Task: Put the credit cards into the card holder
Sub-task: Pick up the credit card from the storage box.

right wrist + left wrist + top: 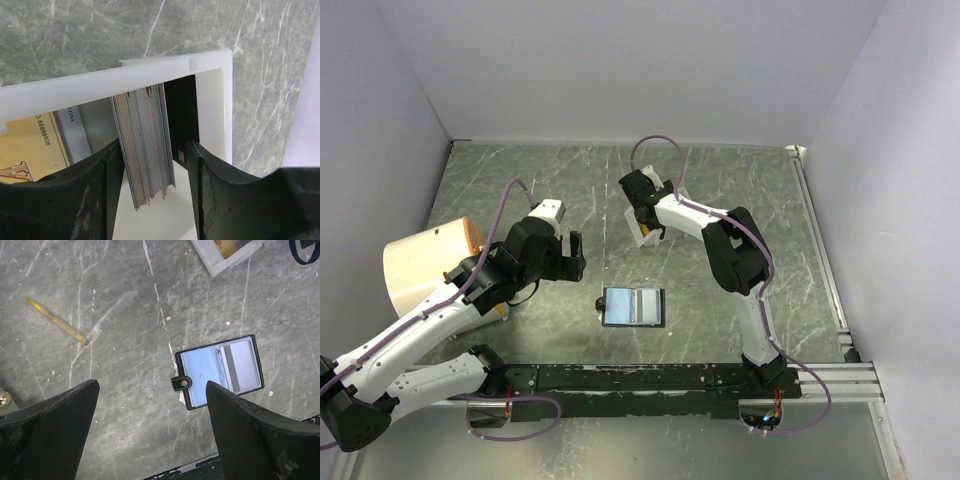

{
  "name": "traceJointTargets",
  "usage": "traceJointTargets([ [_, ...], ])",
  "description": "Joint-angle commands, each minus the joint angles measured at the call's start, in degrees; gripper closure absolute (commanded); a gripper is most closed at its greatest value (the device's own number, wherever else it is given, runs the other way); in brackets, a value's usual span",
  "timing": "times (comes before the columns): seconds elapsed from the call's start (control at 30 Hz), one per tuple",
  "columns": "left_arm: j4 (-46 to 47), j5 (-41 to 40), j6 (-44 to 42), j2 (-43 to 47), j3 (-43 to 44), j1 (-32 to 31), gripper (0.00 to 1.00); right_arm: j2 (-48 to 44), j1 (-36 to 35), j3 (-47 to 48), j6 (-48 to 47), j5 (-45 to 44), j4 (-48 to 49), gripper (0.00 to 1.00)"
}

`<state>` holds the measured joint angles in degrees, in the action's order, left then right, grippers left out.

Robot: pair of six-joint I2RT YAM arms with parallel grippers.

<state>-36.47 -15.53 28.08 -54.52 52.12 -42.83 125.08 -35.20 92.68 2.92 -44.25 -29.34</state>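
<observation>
The card holder [633, 307] lies open on the table, black-edged with pale blue pockets [219, 371], and a grey striped card [240, 365] sits in its right pocket. My left gripper [578, 255] hovers open and empty to the holder's left [152, 386]. My right gripper [645, 225] reaches into a white box [100, 82]. Its fingers straddle an upright stack of credit cards [145, 145], with a gap left on the right side [155, 150]. A gold card [30, 145] lies flat in the box.
A yellow pen [57, 321] lies on the table left of the holder. A cream cylinder [425, 262] stands at the left wall. The black base rail [650, 380] runs along the near edge. The white box [225, 252] sits beyond the holder.
</observation>
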Motion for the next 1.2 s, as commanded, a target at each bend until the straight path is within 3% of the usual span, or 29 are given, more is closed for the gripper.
traceJointTargets([
  [0.0, -0.9, -1.6, 0.5, 0.5, 1.2, 0.2, 0.00, -1.8, 0.4, -1.2, 0.3, -2.5, 1.1, 0.52],
  [0.13, -0.9, -1.6, 0.4, 0.5, 1.1, 0.2, 0.00, -2.2, 0.4, -1.3, 0.5, -4.3, 1.9, 0.58],
  [0.27, -0.9, -1.5, 0.3, 0.3, 1.3, 0.2, 0.00, -2.7, 0.4, -0.4, 0.8, -5.5, 1.8, 0.44],
  [0.5, -1.0, -1.9, 0.5, 0.4, 1.3, 0.3, 0.00, -2.8, 0.3, -0.4, 0.3, -5.1, 2.4, 0.44],
  [0.87, -1.3, -2.4, 0.8, 0.4, 1.3, 0.2, 0.00, -2.4, 0.1, -0.5, -0.5, -5.3, 2.7, 0.66],
  [1.17, -1.3, -2.5, 0.8, 0.3, 1.4, 0.2, 0.00, -2.2, 0.1, -0.7, -1.5, -5.7, 3.6, 0.75],
])
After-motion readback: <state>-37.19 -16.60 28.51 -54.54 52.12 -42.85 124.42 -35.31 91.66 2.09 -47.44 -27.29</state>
